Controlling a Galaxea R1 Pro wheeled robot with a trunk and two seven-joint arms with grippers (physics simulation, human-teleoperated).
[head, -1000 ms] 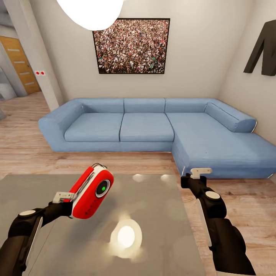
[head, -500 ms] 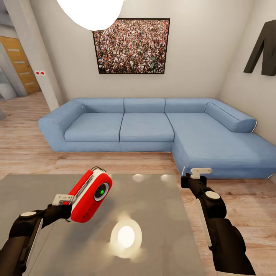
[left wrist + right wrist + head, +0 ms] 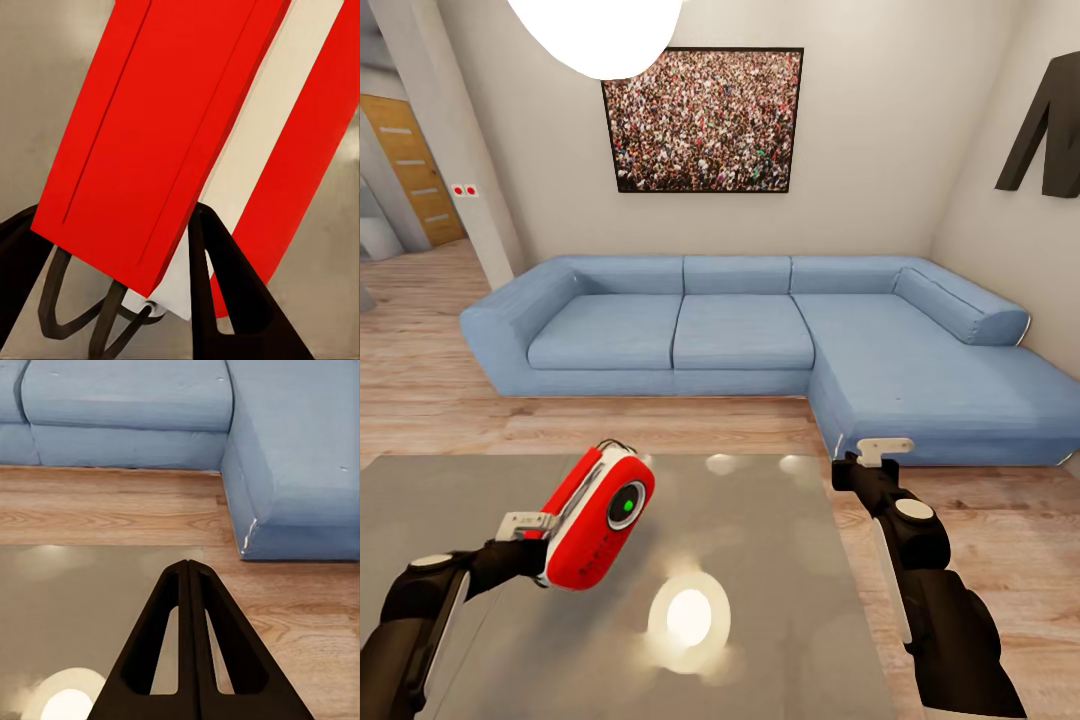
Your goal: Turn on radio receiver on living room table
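Over the last second your left gripper [image 3: 545, 535] has carried the radio receiver [image 3: 598, 517] a little lower and toward you, tipping it slightly; the head view itself has not shifted, so this is the arm's own motion. The net change is small, which suggests you are settling or reorienting the radio over the counter [image 3: 780, 600] rather than going for the switch, and the task of turning it on looks already done from the green light that shows. The radio is held tilted above the glossy grey counter, not resting on it, with the left gripper pinching it at its lower end; in the left wrist view the dark fingers [image 3: 225, 292] straddle the red and white body [image 3: 172, 127]. It is a small rounded red shell with a white side band, a dark grey top handle and a round grey dial with a green centre facing you. Your right gripper [image 3: 884, 452] hangs just past the counter's far right corner, its jaws pressed together in the right wrist view [image 3: 188, 585], free to reach for the dial.
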